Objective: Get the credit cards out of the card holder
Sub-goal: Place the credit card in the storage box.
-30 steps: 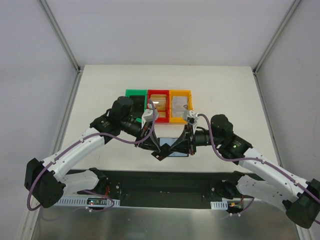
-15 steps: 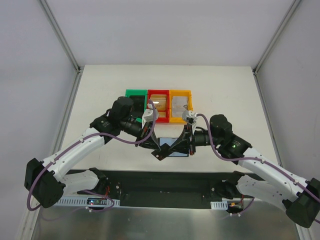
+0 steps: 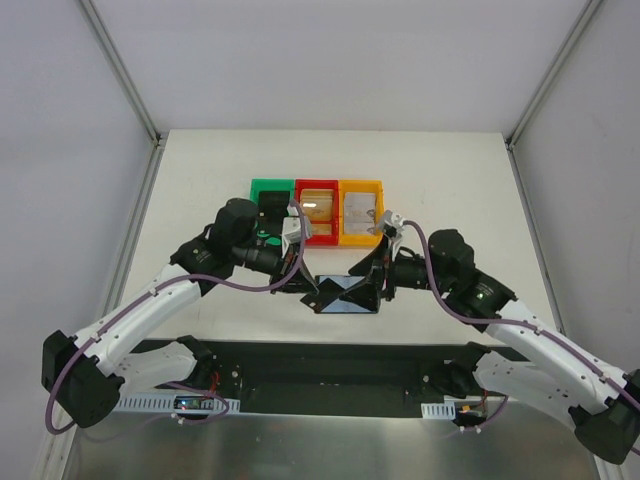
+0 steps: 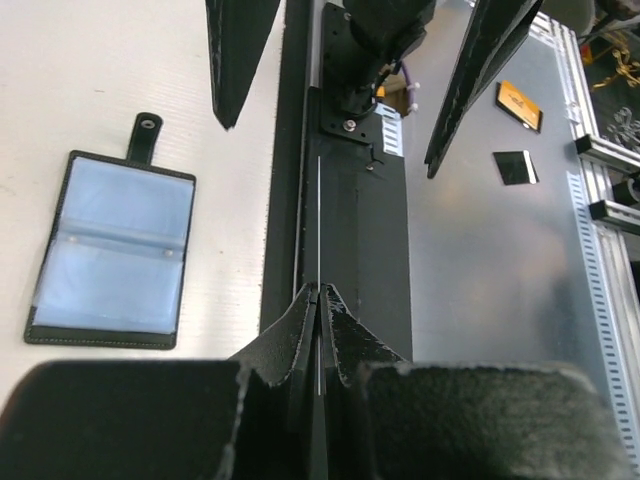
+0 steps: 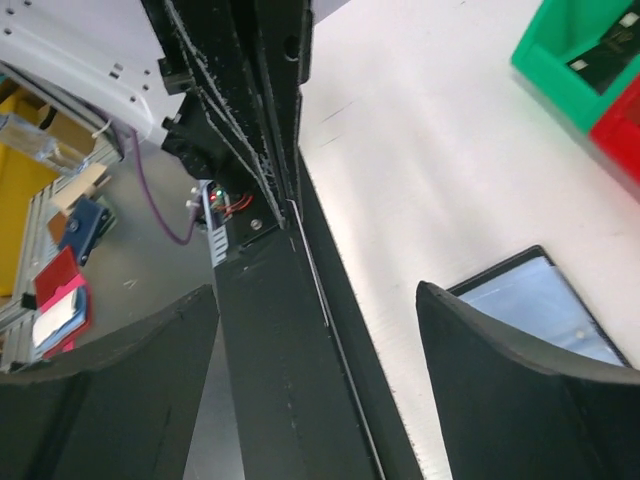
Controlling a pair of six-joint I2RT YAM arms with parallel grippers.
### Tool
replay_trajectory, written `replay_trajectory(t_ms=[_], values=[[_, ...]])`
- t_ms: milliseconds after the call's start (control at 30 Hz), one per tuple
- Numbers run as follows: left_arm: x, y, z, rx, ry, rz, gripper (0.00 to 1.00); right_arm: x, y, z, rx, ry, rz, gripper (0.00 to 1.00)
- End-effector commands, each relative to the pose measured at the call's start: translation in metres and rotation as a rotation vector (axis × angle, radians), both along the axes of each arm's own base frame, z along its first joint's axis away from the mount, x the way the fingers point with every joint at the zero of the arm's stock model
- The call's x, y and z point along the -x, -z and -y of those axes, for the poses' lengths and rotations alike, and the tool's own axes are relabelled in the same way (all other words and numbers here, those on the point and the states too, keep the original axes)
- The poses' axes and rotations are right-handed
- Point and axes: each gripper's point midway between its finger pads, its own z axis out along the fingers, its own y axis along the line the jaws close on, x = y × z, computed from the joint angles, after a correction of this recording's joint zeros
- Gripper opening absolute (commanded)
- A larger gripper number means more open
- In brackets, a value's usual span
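The card holder [image 4: 110, 250] lies open and flat on the table, its two bluish panels up and its tab pointing away; it also shows in the top view [image 3: 345, 303] and the right wrist view [image 5: 545, 305]. My left gripper [image 4: 318, 290] is shut on a thin credit card [image 4: 318, 220] seen edge-on, held above the table. The right gripper [image 5: 315, 288] stands wide open around that card's [image 5: 301, 230] far end, its fingers [image 4: 245, 60] apart from it. A tan card [image 3: 318, 205] lies in the red bin, a pale one [image 3: 360, 207] in the yellow bin.
Behind the holder, a green bin [image 3: 258, 188], a red bin [image 3: 318, 184] and a yellow bin [image 3: 362, 184] stand in a row. Flat black cards lie in the green one. The black mounting rail [image 3: 330, 365] runs along the near edge.
The right gripper has opened and let go of the card, drawing back to the right. The left gripper has stayed shut on it and both arms have kept about the same height.
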Motion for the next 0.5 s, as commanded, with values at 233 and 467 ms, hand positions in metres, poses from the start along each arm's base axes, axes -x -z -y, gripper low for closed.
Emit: replay_trajectory(t_ms=[233, 467], values=[[-0.033, -0.026, -0.015, -0.012, -0.32, 0.062, 0.0, -0.028, -0.028, 0.034, -0.025, 0.226, 0.088, 0.82], [-0.057, -0.03, -0.033, -0.017, -0.525, 0.151, 0.0, -0.031, -0.026, 0.046, -0.02, 0.286, 0.099, 0.82]])
